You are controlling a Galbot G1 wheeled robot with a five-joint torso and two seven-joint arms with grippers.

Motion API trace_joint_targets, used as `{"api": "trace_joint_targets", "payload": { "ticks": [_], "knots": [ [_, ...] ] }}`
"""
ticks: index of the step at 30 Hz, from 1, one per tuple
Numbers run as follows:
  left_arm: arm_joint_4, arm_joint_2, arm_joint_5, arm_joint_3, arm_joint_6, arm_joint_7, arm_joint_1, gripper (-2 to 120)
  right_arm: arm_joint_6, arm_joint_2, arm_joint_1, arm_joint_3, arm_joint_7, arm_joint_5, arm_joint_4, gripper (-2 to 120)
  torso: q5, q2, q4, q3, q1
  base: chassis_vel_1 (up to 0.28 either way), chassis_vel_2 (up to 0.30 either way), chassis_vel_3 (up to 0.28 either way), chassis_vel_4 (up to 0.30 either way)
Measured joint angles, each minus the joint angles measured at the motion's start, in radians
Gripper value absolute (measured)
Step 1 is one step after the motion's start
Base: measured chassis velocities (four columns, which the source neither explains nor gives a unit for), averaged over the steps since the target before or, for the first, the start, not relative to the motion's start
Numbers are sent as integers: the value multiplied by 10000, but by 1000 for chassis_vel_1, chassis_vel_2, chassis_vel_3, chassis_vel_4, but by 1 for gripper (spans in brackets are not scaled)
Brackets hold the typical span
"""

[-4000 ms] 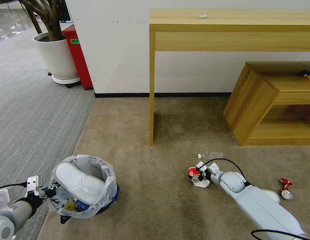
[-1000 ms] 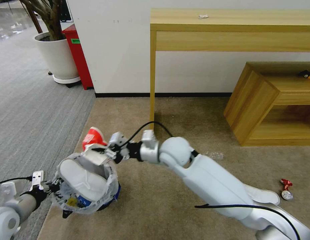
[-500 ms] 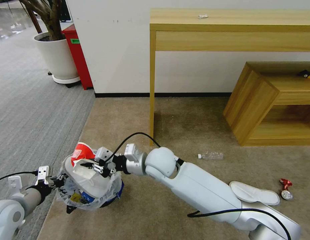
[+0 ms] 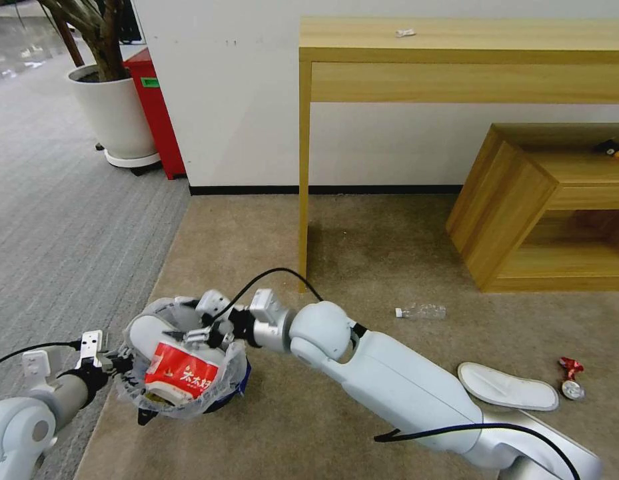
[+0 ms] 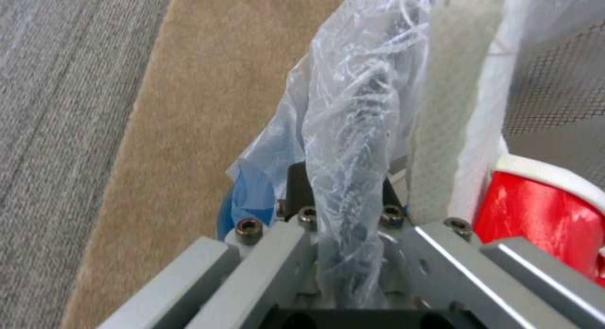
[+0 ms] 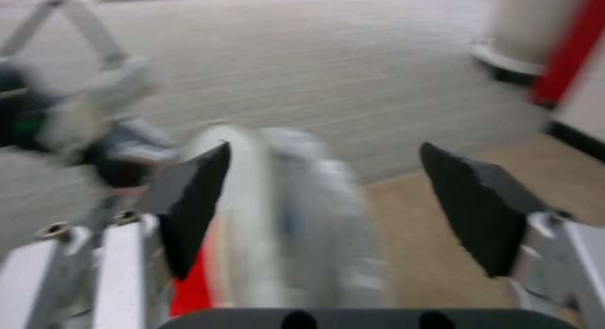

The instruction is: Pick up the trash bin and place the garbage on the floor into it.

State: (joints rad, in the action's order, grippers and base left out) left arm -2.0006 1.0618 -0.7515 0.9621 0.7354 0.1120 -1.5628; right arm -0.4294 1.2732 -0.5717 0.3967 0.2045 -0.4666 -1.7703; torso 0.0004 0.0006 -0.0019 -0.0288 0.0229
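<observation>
The trash bin, black with a blue band and a crinkly plastic liner, is at lower left over the beige floor. My left gripper is shut on its rim and liner. Inside lie a white slipper and a crushed red paper cup, also seen as red cup. My right gripper hovers over the bin's far rim, open and empty, its fingers wide apart. On the carpet lie a clear bottle, a second white slipper, a red wrapper and a can.
A tall wooden desk's leg stands just beyond the bin. A low wooden cabinet is at the right with a black-and-yellow tool on it. A white plant pot and red box stand far left by grey ribbed carpet.
My right arm carried the red cup from the floor at the right over to the bin and let go; the cup now lies inside. The left gripper kept hold of the bin.
</observation>
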Motion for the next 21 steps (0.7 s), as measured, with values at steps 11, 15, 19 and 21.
{"api": "trace_joint_targets", "payload": {
  "ticks": [11,15,19,21],
  "knots": [
    [-261,455,225,320,1,222,-365,0,125,-941,-2013,-2376,-1112,535,-302,100,2,0,0,0,0,0,0,0,0],
    [-403,582,347,437,1,373,-533,0,183,-1430,-3208,-3578,-1060,1037,-497,100,1,0,-2,0,0,0,0,0,0],
    [-521,650,376,571,1,439,-629,0,281,-1726,-4124,-4501,-1034,1313,-707,100,1,0,-1,1,0,0,0,0,0],
    [-626,697,419,643,1,518,-728,0,402,-1759,-4683,-5159,-1014,1522,-751,100,2,0,-1,1,0,-20,-29,29,14]
  ]
}}
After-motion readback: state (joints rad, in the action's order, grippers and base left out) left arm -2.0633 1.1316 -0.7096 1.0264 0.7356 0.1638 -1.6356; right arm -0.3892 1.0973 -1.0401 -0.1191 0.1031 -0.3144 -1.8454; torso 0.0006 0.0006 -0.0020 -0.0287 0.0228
